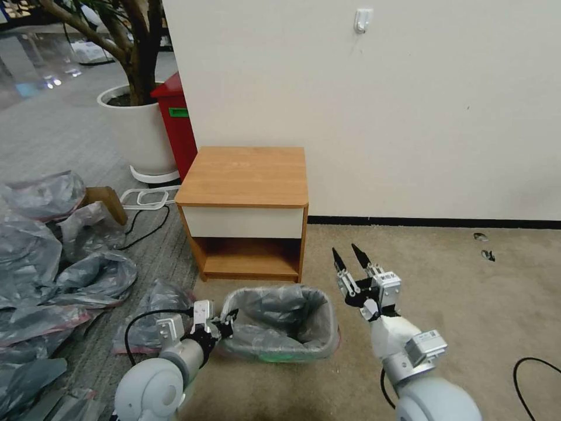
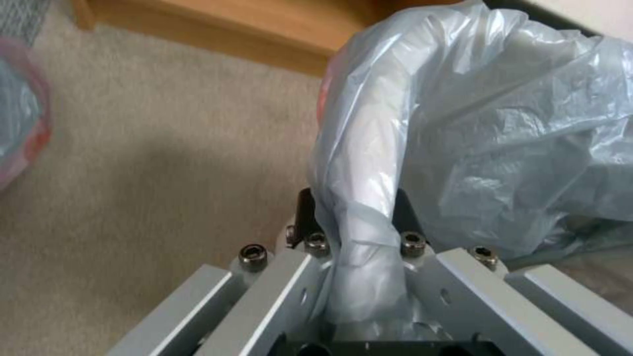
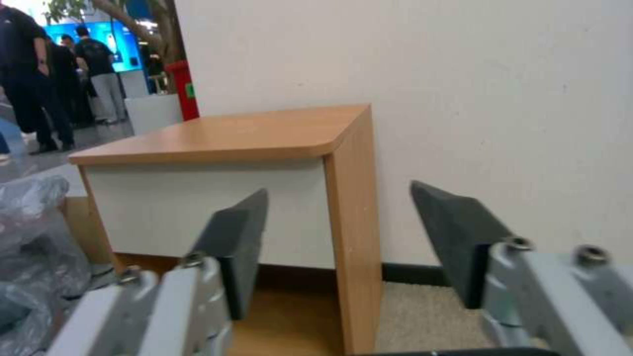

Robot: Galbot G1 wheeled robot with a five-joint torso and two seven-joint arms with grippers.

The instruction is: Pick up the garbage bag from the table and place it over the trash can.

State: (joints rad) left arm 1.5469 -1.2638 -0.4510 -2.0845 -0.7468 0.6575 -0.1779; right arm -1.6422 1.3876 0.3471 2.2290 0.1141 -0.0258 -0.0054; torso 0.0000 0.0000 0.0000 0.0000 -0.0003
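Bare tabletop (image 1: pixel 248 175) against the wall. In front, on the carpet, trash can (image 1: pixel 280 349) lined with the garbage bag (image 1: pixel 274 321) (rim draped over the edges). Left end effector (image 1: pixel 225 327) clamped on bag film at the can's left rim. Right end effector (image 1: pixel 352 257) spread wide, raised beside the can.

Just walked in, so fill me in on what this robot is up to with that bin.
The garbage bag is already draped into the cream trash can, which stands on the carpet in front of the small wooden bedside table. The left end effector is at the bin's near left corner, shut on a bunched fold of the bag over the rim. The right end effector hovers open to the right of the bin, holding nothing. The tabletop is bare.
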